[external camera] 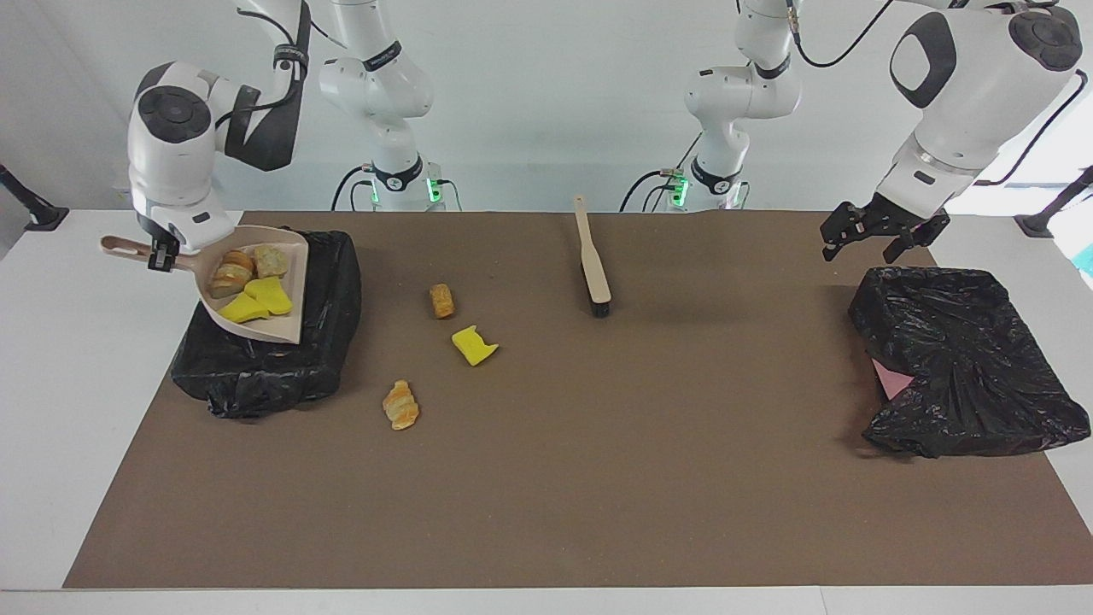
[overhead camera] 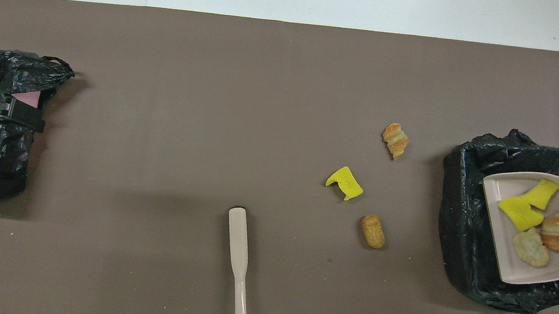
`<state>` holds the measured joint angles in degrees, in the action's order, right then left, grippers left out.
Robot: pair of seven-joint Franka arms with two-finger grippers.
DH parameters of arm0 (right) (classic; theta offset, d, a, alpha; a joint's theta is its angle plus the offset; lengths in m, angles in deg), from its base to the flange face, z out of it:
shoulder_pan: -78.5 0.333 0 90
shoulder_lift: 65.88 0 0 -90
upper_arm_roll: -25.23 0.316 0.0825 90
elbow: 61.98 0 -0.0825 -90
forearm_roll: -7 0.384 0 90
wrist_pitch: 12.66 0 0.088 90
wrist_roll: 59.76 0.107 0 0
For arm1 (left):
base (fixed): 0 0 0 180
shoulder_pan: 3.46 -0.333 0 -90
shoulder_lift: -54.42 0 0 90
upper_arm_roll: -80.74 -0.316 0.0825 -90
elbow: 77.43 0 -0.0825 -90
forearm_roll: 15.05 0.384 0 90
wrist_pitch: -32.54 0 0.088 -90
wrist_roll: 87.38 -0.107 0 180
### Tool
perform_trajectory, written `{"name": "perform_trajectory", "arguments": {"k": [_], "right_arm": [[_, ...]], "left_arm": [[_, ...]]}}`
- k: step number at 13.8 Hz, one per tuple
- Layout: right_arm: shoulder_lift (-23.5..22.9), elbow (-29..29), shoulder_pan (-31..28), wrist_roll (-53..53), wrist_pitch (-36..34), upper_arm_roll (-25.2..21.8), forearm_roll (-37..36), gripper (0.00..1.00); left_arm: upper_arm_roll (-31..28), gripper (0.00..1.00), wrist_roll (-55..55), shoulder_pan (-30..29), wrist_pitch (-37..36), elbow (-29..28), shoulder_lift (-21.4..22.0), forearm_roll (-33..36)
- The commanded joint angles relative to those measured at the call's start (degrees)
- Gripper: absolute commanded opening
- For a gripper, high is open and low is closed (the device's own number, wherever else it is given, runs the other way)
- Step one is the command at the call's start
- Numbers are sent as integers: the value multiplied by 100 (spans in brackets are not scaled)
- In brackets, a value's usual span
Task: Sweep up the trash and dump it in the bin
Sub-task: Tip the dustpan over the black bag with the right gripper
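My right gripper (external camera: 162, 254) is shut on the handle of a beige dustpan (external camera: 289, 329) and holds it tilted over the black-lined bin (external camera: 324, 342) at the right arm's end. In the pan lie two yellow sponge pieces (external camera: 256, 301) and two bread-like chunks (external camera: 232, 272). On the mat beside that bin lie a bread chunk (external camera: 441, 301), a yellow sponge piece (external camera: 474, 345) and a croissant-shaped piece (external camera: 400, 404). My left gripper (external camera: 871, 235) is open and empty over the other black-lined bin (external camera: 973, 359). The overhead view shows the pan (overhead camera: 510, 261) over the bin (overhead camera: 460, 195).
A beige brush (external camera: 593, 269) lies on the brown mat near the middle, close to the robots; it also shows in the overhead view (overhead camera: 238, 261). A pink patch of the bin itself shows through a gap in the black bag at the left arm's end.
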<state>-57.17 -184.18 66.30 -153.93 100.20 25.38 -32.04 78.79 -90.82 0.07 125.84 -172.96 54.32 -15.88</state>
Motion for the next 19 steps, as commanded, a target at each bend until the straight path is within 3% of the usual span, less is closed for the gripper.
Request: {"name": "perform_trajectory", "arguments": {"k": [1, 4, 8, 12, 19], "right_arm": [[867, -1058, 77, 398, 421, 28, -646, 0], [1115, -1298, 542, 899, 229, 37, -1350, 0], [1177, -1263, 798, 1172, -526, 107, -1930, 0], [1186, -1104, 1036, 1699, -1790, 493, -2160, 0], [1344, -1122, 1080, 2402, -2337, 881, -2687, 0]], "left_arm": [[46, 100, 98, -27, -224, 53, 106, 127], [46, 100, 72, -45, -128, 44, 124, 92], [-16, 100, -164, -132, -128, 149, 115, 91], [37, 100, -227, -150, -145, 176, 124, 83], [46, 100, -218, -168, -497, 518, -78, 83]]}}
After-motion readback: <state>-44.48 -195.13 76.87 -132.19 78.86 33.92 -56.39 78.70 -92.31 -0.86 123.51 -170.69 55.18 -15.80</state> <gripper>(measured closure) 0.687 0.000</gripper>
